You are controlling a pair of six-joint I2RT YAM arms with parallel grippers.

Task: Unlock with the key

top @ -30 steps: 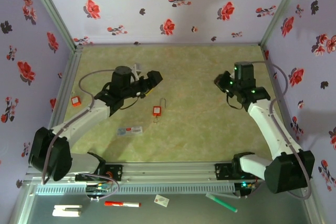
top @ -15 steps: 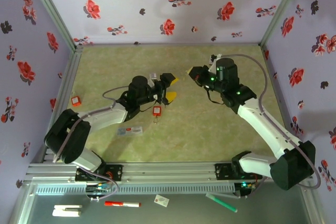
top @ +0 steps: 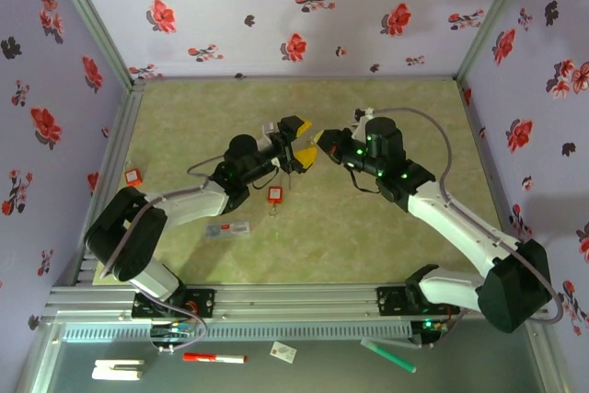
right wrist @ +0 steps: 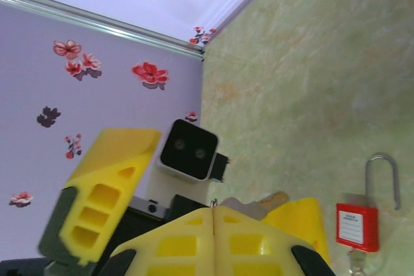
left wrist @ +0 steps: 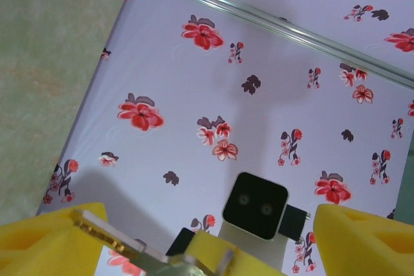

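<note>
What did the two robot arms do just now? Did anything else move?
Both arms swung inward: the left gripper went right, the right gripper went left, and they now almost meet mid-table. The left gripper stands open around the key, which the right gripper pinches. The middle padlock and the left-edge padlock stayed put.

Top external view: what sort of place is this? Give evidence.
Probably a robot test cell: floral walls box in a green table; left arm and right arm are bolted to an aluminium rail.
</note>
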